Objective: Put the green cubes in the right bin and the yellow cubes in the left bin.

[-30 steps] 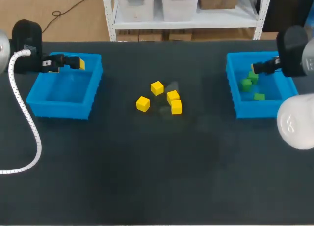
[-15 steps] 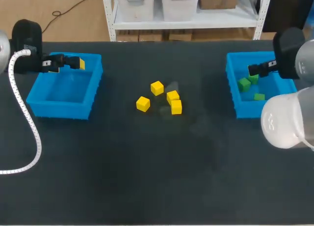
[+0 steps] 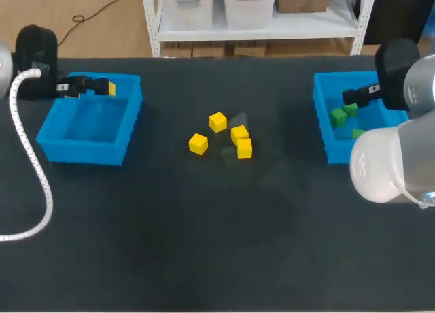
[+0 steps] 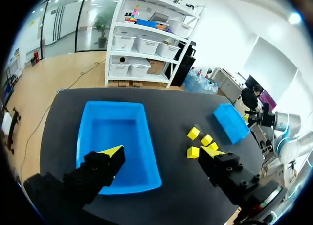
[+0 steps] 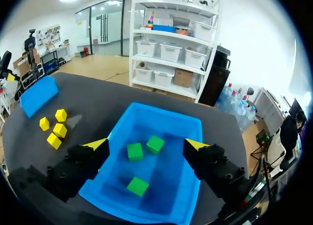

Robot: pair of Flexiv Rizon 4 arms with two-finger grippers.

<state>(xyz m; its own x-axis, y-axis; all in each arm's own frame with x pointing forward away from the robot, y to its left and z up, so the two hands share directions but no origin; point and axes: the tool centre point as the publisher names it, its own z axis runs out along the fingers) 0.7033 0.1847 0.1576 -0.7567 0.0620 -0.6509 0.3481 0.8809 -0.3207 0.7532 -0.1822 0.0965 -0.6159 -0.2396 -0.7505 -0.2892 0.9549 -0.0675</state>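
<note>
Nearest, along the lower part of the head view: dark bench (image 3: 204,258), with a white ribbed cable (image 3: 30,165) looping down the left edge. At right, a little above mid-frame: the pale rounded joint of the right arm (image 3: 384,165), covering the near corner of the right bin (image 3: 322,126). At centre frame, on open bench and well apart from both bins: four yellow cubes in a loose cluster. Closest of them, yellow cube one (image 3: 244,148), touching or just beside yellow cube two (image 3: 239,133) behind it; off to their left, yellow cube three (image 3: 198,143), standing alone; farthest back, yellow cube four (image 3: 217,121). Farther on, at left of frame: the left bin (image 3: 81,152), blue and open-topped. At the upper right, inside the right bin: three green cubes, seen from the right wrist as near green cube (image 5: 137,186) by itself and a farther pair, left green cube (image 5: 134,151) and right green cube (image 5: 155,144), close together. Right tool (image 5: 145,145): hangs above the right bin, fingers spread wide, pinching nothing, the cubes lying below and ahead of it. Left tool (image 4: 162,151): hangs at the upper left over the far rim of the left bin, fingers likewise spread wide and gripping nothing, the bin's floor under and ahead of it.
</note>
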